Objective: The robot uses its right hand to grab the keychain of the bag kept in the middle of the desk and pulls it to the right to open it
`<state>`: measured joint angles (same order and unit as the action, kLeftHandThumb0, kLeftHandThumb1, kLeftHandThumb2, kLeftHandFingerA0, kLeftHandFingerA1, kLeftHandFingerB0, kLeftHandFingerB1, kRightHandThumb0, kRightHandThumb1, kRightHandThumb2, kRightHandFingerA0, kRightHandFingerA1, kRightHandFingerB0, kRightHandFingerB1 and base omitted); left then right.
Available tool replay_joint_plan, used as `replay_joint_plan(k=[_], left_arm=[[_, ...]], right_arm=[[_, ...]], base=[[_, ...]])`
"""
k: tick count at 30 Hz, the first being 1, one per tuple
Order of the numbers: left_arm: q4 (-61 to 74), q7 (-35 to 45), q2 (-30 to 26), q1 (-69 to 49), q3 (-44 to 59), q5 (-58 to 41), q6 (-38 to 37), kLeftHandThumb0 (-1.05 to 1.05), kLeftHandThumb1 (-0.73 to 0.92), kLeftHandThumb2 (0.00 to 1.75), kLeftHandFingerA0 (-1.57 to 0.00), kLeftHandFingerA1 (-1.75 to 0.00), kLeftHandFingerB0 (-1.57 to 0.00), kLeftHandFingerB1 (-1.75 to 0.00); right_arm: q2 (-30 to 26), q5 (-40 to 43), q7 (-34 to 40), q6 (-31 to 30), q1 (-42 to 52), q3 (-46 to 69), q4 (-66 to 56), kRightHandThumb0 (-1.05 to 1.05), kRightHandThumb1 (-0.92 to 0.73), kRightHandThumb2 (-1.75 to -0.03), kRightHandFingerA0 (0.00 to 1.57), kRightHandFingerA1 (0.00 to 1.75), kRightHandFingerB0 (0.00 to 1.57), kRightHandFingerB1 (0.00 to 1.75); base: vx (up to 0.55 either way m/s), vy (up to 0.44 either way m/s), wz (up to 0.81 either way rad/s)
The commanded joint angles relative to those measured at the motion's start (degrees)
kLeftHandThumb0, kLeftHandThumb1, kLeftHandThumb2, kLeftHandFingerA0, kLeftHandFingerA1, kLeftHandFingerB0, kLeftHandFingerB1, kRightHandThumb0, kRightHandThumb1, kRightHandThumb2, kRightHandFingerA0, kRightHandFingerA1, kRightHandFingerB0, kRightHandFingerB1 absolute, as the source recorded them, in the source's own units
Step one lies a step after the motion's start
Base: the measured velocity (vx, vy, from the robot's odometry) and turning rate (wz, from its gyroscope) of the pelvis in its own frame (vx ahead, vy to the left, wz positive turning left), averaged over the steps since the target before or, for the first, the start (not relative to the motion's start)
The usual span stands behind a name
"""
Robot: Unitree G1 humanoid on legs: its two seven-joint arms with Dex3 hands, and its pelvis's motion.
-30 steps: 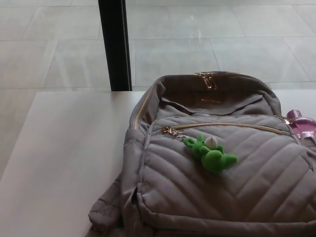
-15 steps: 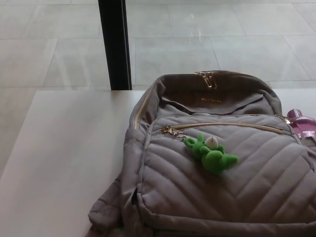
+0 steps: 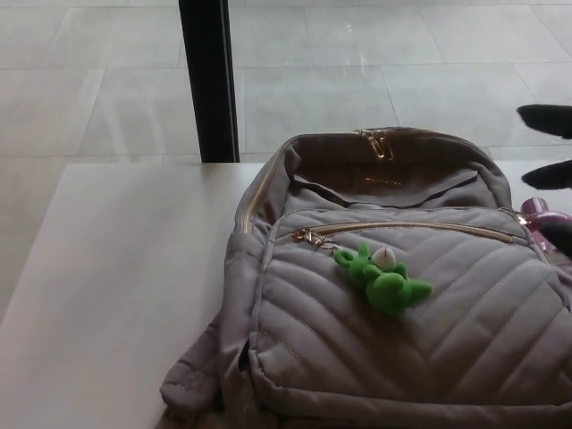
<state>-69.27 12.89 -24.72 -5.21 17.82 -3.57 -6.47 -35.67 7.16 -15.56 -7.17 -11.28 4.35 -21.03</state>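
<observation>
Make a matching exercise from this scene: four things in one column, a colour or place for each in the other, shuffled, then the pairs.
Things:
1. backpack
2. frog keychain
3. right hand
4. bottle

Descriptions:
A. green, lying on the front pocket
B. black, entering at the right edge
C. grey, quilted, on the white desk
D. pink, beside the bag's right side

Pairs: 1-C, 2-A, 3-B, 4-D

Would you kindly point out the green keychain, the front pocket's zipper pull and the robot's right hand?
green keychain [image 3: 386,279], head view, on its plush body.
zipper pull [image 3: 308,237], head view, on the gold metal pull.
right hand [image 3: 550,147], head view, between its spread black fingers.
</observation>
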Motion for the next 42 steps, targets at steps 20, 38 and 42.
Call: replay_joint_plan(k=[20, 38, 42], left_arm=[[-0.9, 1.58, -0.99, -0.5, 0.17, -0.67, -2.25, -0.51, 0.57, 0.57, -0.56, -0.51, -0.45, -0.41], [0.54, 0.31, -1.19, -0.85, -2.53, 0.82, -2.79, -0.56, 0.48, 0.82, -0.47, -0.58, -0.4, -0.52], [0.13, 0.78, -1.21, -0.77, -2.53, 0.28, -3.38, -0.58, 0.46, 0.82, -0.49, -0.59, -0.42, -0.53]], right_arm=[[-2.36, -17.89, -3.33, -16.82, -6.48, -17.74, -10.55, -0.72, -0.54, -0.91, 0.58, 0.62, 0.29, 0.46], [-0.25, -29.37, -3.95, -13.45, -4.79, -23.4, -8.98, -0.8, -0.73, -0.62, 0.63, 0.6, 0.32, 0.35], [-0.46, -30.1, -5.62, -15.85, -4.23, -22.97, -9.25, -0.8, -0.73, -0.62, 0.62, 0.58, 0.29, 0.34]], base=[[0.0, 0.0, 0.0], [0.0, 0.0, 0.0], [0.0, 0.0, 0.0]])
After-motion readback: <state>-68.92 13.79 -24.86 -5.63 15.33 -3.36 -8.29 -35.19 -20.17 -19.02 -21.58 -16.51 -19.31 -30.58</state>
